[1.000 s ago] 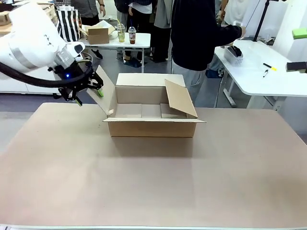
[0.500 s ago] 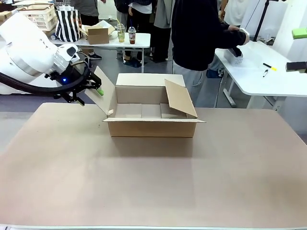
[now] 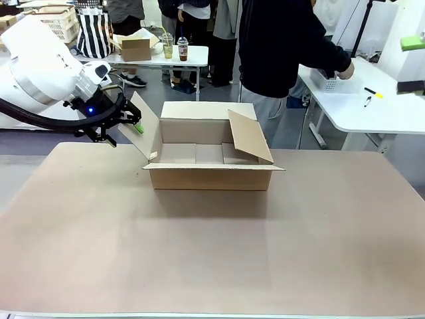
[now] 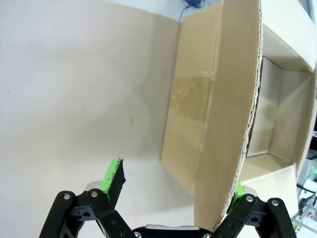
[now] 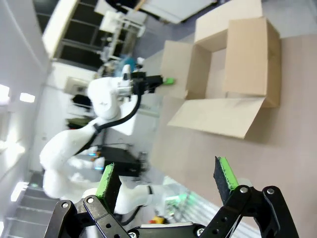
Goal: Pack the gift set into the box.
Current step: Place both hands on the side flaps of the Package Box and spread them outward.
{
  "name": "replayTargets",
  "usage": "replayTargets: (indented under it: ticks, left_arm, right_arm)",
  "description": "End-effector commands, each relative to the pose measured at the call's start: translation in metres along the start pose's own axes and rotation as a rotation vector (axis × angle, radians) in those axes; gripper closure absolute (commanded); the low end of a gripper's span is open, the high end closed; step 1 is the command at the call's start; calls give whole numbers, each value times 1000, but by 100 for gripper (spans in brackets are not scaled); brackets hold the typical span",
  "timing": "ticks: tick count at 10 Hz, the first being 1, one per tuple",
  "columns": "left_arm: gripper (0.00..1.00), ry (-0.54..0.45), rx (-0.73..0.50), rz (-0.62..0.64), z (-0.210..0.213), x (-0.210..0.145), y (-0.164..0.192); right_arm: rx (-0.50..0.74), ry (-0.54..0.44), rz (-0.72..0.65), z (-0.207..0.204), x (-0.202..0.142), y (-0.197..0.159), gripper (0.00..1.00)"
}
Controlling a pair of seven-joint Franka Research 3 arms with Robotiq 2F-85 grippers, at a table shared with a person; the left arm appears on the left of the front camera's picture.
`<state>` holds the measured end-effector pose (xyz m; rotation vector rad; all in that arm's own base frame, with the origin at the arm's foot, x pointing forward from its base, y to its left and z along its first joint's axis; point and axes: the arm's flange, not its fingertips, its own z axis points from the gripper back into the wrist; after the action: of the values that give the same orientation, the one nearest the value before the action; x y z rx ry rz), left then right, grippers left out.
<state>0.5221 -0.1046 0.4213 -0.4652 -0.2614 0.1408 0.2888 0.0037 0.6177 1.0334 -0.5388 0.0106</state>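
Left gripper (image 3: 124, 130): jaws spread, nothing clamped. In the left wrist view its fingers (image 4: 112, 179) are seen on either side of the box's left flap (image 4: 218, 99), the flap edge lying close to one pad and well apart from the other.

Right gripper (image 5: 166, 178): jaws spread, nothing held; it is well apart from the box.

The box (image 3: 209, 178) is set on the brown table (image 3: 199, 252), top open, right flap leaning inward over the opening, the others spread outward.

Beyond the box's right rear corner, well apart from it, a white tray (image 3: 327, 82) is touched by a person's hand (image 3: 345, 68) on a white side table (image 3: 358, 113). A yellow stick (image 3: 373, 93) is noted just beside it.
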Motion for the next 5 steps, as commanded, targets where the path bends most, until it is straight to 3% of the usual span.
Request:
replayTargets:
  ticks: [1,4,5]
  left_arm:
    - [0,11,10,8,3,1,-3]
    - [0,11,10,8,3,1,-3]
    - [0,11,10,8,3,1,-3]
  right_arm:
    - [-300,74,96,-82,34,53,0]
    - [-758,290,345,-197,21,78,0]
    - [-828,365,454,-221,8,87,0]
